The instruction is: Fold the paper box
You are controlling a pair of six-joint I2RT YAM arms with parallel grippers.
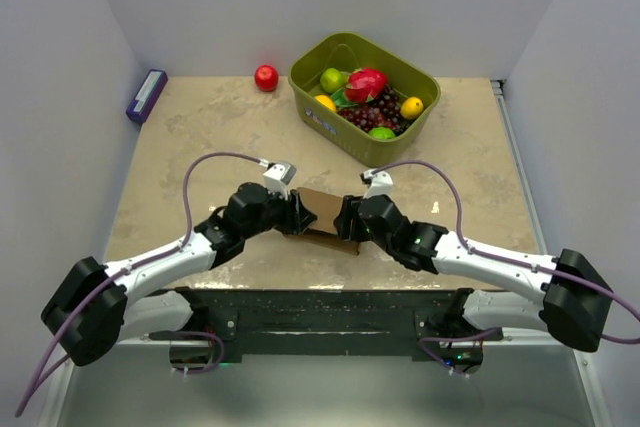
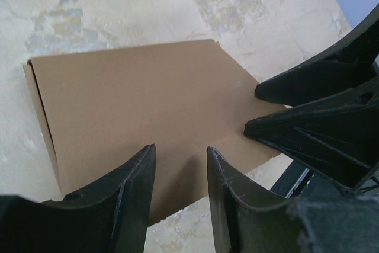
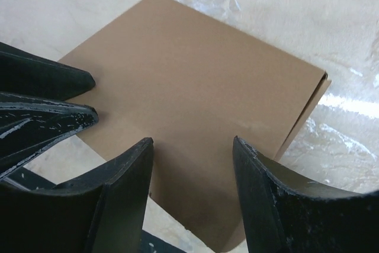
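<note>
Paper box (image 2: 142, 105), plain brown, apparently folded flat

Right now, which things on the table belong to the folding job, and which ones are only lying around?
For the job: paper box, left claw, right claw.

Only lying about: green basket with fruit inside, red fruit beside it, purple block by the left wall.

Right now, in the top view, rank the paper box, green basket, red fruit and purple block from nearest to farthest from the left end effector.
From the left end effector:
1. paper box, at its fingertips, near centre.
2. green basket, behind and to the right.
3. red fruit, at the back, left of the basket.
4. purple block, back left, by the wall.
</note>
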